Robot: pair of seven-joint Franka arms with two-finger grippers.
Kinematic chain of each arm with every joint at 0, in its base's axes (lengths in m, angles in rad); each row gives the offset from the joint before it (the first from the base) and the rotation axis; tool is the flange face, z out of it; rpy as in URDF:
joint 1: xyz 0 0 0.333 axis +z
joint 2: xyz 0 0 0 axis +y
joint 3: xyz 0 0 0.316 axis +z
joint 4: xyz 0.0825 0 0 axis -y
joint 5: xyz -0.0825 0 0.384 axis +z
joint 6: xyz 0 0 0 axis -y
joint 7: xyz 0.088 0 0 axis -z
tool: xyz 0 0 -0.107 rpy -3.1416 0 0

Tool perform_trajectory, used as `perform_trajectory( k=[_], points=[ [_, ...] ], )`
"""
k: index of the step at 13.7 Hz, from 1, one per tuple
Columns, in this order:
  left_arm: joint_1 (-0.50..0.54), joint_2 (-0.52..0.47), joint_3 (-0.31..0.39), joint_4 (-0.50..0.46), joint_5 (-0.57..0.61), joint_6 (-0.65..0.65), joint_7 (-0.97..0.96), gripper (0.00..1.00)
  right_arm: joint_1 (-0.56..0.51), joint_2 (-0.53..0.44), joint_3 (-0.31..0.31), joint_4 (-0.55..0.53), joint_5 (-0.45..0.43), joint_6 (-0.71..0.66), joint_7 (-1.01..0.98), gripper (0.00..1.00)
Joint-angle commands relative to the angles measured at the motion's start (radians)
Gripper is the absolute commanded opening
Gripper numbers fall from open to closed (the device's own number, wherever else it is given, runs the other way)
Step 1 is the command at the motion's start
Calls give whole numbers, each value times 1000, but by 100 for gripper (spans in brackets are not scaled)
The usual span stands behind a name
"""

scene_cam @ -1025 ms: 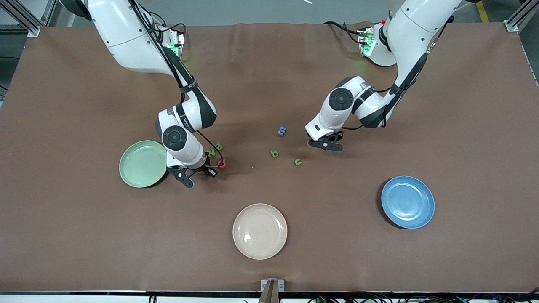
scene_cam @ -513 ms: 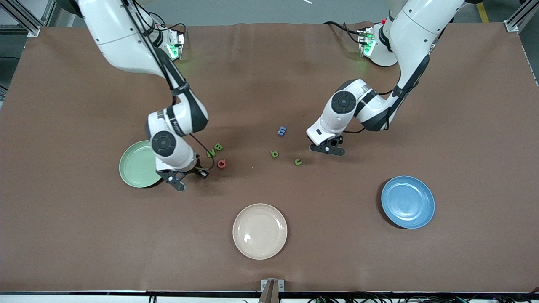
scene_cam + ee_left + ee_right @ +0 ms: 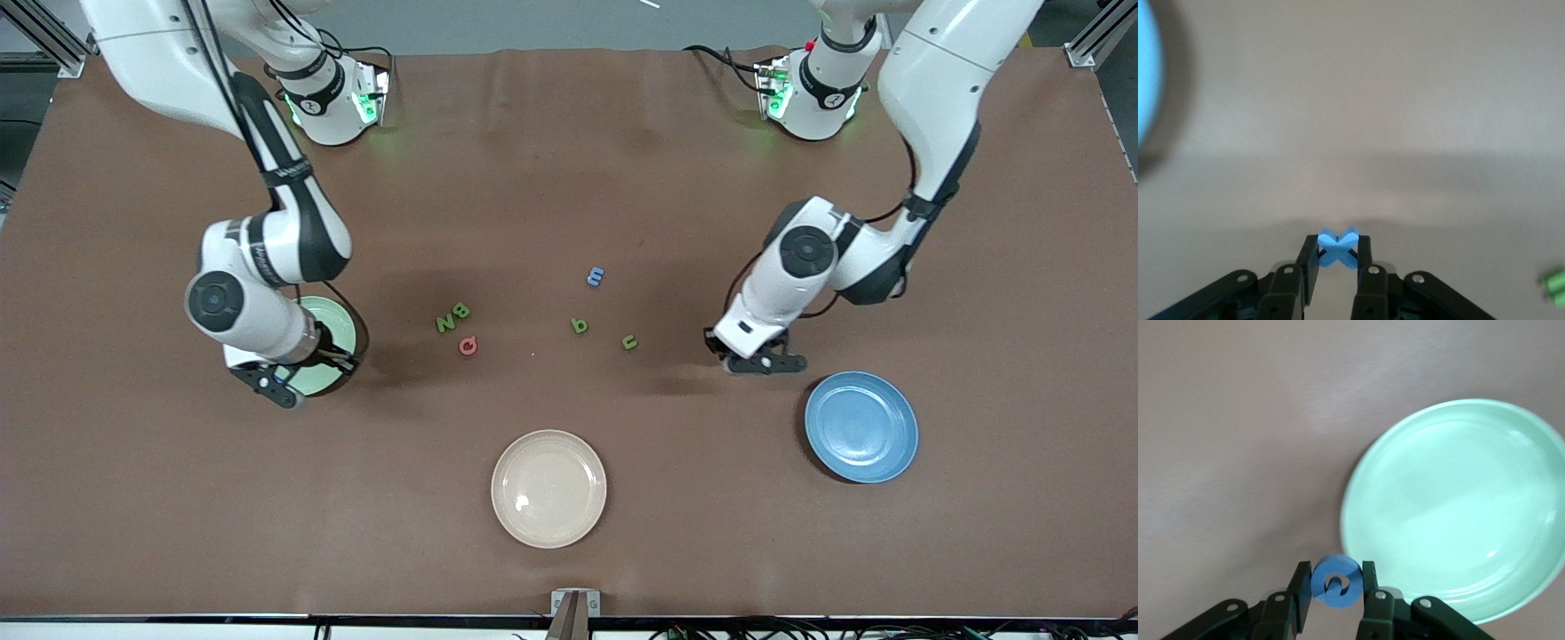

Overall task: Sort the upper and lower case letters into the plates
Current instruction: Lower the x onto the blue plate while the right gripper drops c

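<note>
— What moved?
— The right claw (image 3: 1331,600), gripping a blue round letter (image 3: 1336,581), swung toward nine o'clock, reaching the green plate (image 3: 331,322).
— And the left claw (image 3: 1337,267)?
— It carried a blue x (image 3: 1337,243) toward four o'clock, near the blue plate (image 3: 861,427).

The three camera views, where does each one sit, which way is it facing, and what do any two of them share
Front view: high across the table, facing both arms' bases; shows both arms, scattered letters, three plates.
Left wrist view: on the left arm, looking down at bare table; left gripper shut on a blue x-shaped letter.
Right wrist view: on the right arm, looking down; right gripper shut on a round blue letter.
Shared: the green plate in right wrist and front.
</note>
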Motion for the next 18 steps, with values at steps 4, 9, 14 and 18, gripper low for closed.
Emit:
perform_trajectory(
  k=[4, 9, 14, 18],
  points=[
    [134, 14, -5, 237, 15, -217, 114, 10, -105, -103, 16, -293, -7, 247, -149, 1],
    [248, 115, -2, 322, 18, -227, 364, 11, -114, -98, 16, -343, -7, 320, -171, 1],
    [260, 172, 10, 345, 21, -222, 371, 100, -125, -83, 16, -356, -7, 345, -173, 1],
    [246, 154, -2, 339, 40, -239, 316, 100, -135, -75, 16, -354, -7, 349, -173, 2]
  ],
)
